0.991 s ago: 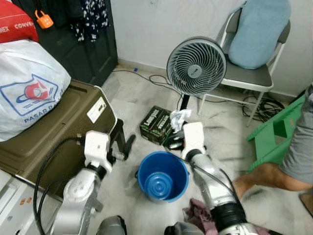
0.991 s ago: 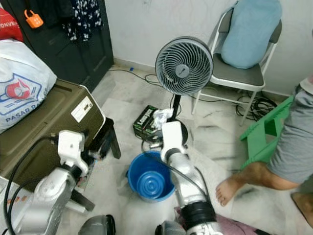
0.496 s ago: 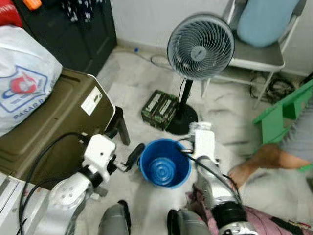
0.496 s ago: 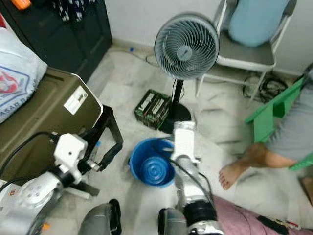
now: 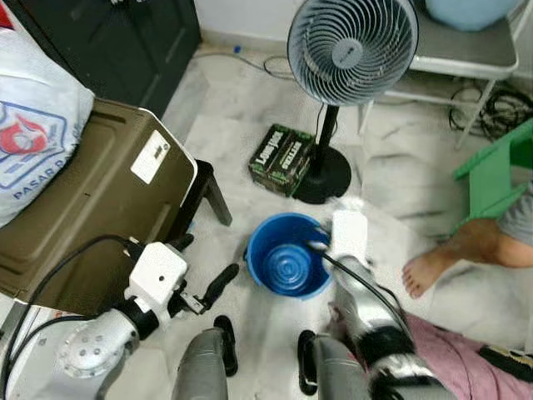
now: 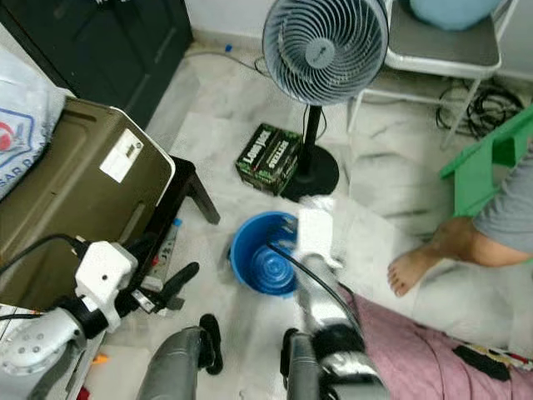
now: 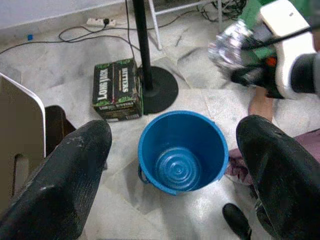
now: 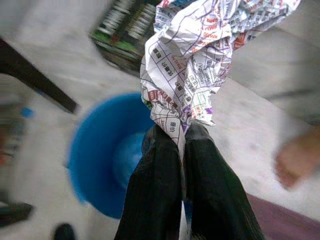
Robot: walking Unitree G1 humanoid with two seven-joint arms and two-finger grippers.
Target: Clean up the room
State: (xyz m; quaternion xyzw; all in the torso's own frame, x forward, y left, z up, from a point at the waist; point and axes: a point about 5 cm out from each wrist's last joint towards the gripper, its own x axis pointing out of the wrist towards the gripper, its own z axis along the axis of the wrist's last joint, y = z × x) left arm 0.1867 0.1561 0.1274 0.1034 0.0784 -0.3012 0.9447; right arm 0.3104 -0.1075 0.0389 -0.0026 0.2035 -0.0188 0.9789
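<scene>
A blue bucket (image 5: 287, 267) stands empty on the marble floor just in front of my feet. My right gripper (image 8: 181, 131) is shut on a crumpled sheet of printed paper (image 8: 200, 55), held by the far right rim of the bucket; the same paper (image 7: 231, 44) appears above and beyond the bucket in the left wrist view. My left gripper (image 7: 175, 127) hangs low to the left of the bucket, open, its two black fingers (image 7: 75, 170) wide apart with nothing between them.
A standing fan (image 5: 350, 50) and a green carton (image 5: 285, 157) stand just beyond the bucket. An olive case (image 5: 92, 200) with a white bag (image 5: 33, 125) is at left. A person's foot (image 5: 433, 267), a green stool (image 5: 495, 171) and pink cloth (image 5: 466, 350) are at right.
The camera has tilted down and moved closer. My right gripper brought the crumpled paper from the fan's base back to the bucket's rim. My right arm has dropped lower.
</scene>
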